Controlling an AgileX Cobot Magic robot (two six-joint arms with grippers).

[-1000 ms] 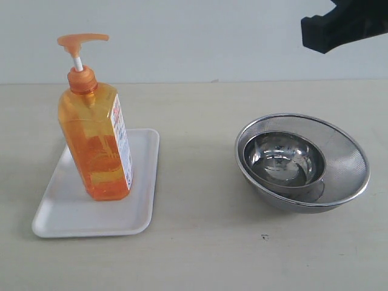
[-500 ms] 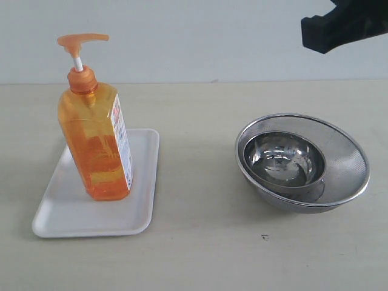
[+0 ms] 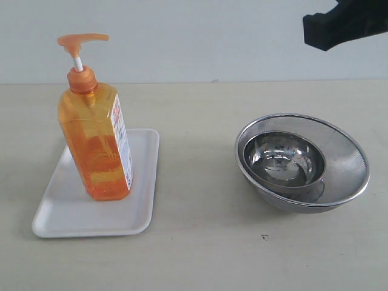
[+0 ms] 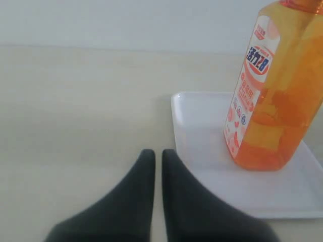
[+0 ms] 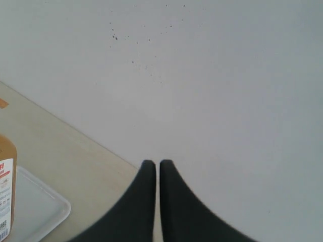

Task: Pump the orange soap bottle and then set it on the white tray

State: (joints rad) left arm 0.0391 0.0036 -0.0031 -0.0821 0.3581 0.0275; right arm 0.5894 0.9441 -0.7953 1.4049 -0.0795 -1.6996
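Orange soap bottle (image 3: pixel 97 142): upright on the white tray (image 3: pixel 73 219) (pump head up).
Left gripper (image 4: pixel 154 154): jaws clenched, empty.
Right gripper (image 5: pixel 154 164): jaws clenched, empty.

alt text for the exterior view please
An orange soap bottle stands upright on a white tray at the left of a beige table. At the right, a small steel bowl sits inside a larger steel strainer. A black arm part shows at top right.
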